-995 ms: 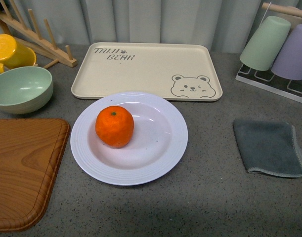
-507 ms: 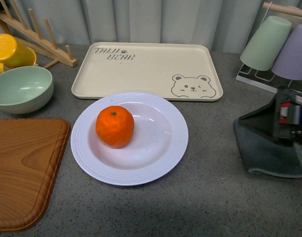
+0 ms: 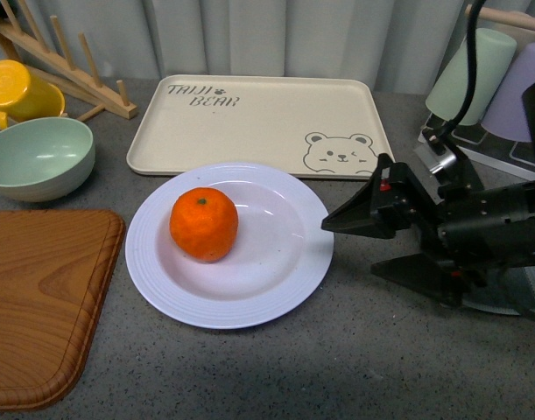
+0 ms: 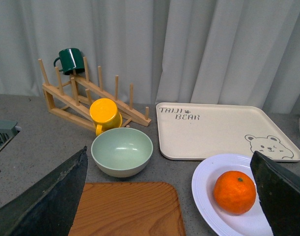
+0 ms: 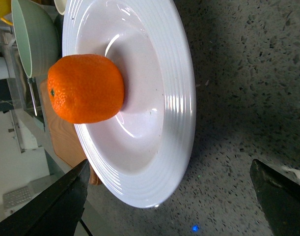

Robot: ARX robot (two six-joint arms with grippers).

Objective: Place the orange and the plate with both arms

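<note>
grey desk (image 3: pixel 363 350) carries plate (image 3: pixel 241 315) and orange (image 3: pixel 203 224). right fingers (image 3: pixel 359 216) spread beside the rim; i'd pinch that stiff, slick rim.

The bright orange (image 3: pixel 203 224), stem dot up, sits left of centre in the plate (image 3: pixel 285 289), a pale lavender-white deep dish with a ridged rim, flat on the middle of the worktop (image 3: pixel 363 367). The right arm (image 3: pixel 486 219) holds its jaws apart at the plate's right rim.
</note>
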